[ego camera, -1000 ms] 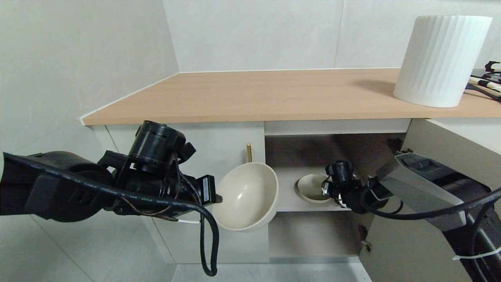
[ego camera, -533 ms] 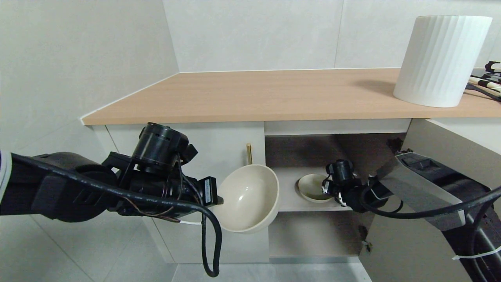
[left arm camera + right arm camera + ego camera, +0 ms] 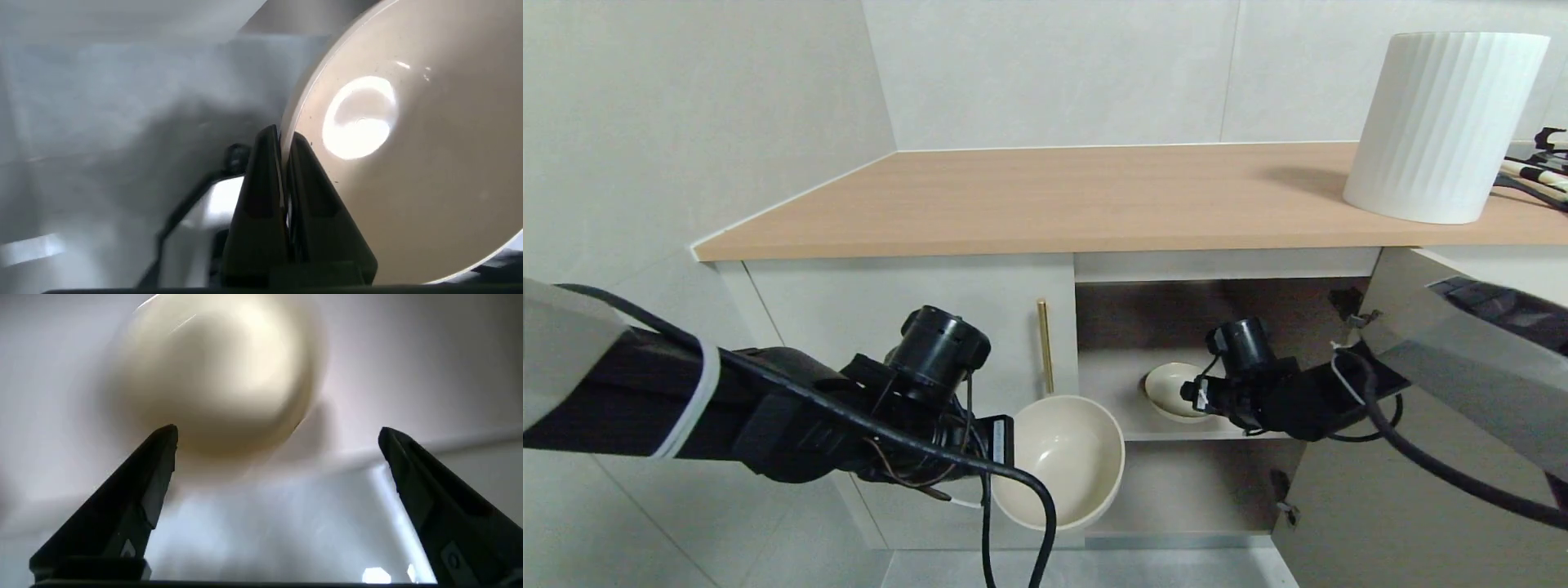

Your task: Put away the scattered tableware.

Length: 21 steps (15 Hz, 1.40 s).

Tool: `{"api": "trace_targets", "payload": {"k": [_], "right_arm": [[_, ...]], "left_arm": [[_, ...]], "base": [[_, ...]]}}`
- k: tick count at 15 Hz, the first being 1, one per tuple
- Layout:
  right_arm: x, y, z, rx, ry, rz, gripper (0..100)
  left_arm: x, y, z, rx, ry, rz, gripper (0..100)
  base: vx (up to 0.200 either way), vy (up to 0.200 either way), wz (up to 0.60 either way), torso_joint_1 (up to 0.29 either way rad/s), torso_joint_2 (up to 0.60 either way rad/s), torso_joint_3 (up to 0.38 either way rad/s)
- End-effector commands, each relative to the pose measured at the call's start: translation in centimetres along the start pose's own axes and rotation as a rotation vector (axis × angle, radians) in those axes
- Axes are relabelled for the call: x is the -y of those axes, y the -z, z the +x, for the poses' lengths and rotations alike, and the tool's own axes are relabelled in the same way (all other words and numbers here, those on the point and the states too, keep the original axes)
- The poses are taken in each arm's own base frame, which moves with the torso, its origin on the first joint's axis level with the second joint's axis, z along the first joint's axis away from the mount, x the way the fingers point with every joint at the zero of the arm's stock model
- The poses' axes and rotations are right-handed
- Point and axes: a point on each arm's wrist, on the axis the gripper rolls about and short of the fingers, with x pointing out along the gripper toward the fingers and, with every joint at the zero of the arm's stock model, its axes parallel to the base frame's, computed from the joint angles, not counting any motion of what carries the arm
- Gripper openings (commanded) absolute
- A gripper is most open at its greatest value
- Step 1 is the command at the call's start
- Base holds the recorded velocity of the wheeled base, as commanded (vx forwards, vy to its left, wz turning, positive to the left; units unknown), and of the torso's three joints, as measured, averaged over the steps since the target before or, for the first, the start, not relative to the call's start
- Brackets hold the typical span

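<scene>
Tableware in view is two pieces: a large cream bowl (image 3: 1062,461) and a small bowl (image 3: 1176,390) of the same colour.

In the head view I see the large cream bowl in the air, held at its rim by the left gripper (image 3: 1005,437). It hangs low in front of the cabinet, just under the gold handle (image 3: 1043,343) of the closed door (image 3: 915,302), and its far side reaches to the edge of the open compartment. It is tilted and its hollow faces up. How the grip is made I cannot judge from there. The left wrist view shows it: two dark fingers (image 3: 261,188) are pressed together with the thin rim between them, and a bright reflection lies on the inner wall of the bowl.

The small bowl rests on the shelf (image 3: 1119,376) inside the open compartment. The head view puts the right gripper (image 3: 1199,396) right beside it, at the shelf's front, but I cannot tell there whether they touch. In the right wrist view the two fingers (image 3: 147,490) are spread wide with nothing between them, and the small bowl lies beyond their tips, blurred.

On the wooden worktop (image 3: 1054,196) above, at the right end, stands a white ribbed container (image 3: 1445,122).
</scene>
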Motion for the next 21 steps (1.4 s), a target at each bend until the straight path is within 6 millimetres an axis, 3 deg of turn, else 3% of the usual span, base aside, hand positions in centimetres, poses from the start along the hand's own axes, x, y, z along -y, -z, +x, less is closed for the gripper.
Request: {"api": "trace_targets", "payload": {"k": [1, 4, 7, 11, 15, 21], "right_arm": [[-1.9, -1.2, -8.5, -0.037, -0.182, -0.049, 100], [-3.0, -0.5, -13.9, -0.123, -0.326, -0.116, 100], [-3.7, 1.4, -17.1, -0.204, -0.441, -0.247, 100], [-4.6, 3.5, -17.3, -0.253, -0.462, -0.331, 100], [-5.9, 6.2, -14.7, -0.288, -0.373, -0.41, 100], [-6.7, 6.5, -13.9, -0.264, -0.33, -0.416, 100]], "left_arm": [[0.5, 1.4, 2.8, -0.062, -0.067, 0.056, 0], [0.9, 2.6, 4.4, -0.088, -0.121, 0.09, 0], [0.9, 2.6, 4.4, -0.087, -0.121, 0.091, 0], [1.3, 2.6, 3.9, -0.075, -0.112, 0.097, 0], [1.8, 2.5, 2.8, -0.05, -0.091, 0.105, 0], [1.9, 2.7, 2.8, -0.054, -0.09, 0.11, 0]], "base": [[0.0, 0.0, 0.0, 0.0, 0.0, 0.0], [0.0, 0.0, 0.0, 0.0, 0.0, 0.0], [0.0, 0.0, 0.0, 0.0, 0.0, 0.0], [0.0, 0.0, 0.0, 0.0, 0.0, 0.0], [0.0, 0.0, 0.0, 0.0, 0.0, 0.0], [0.0, 0.0, 0.0, 0.0, 0.0, 0.0]]}}
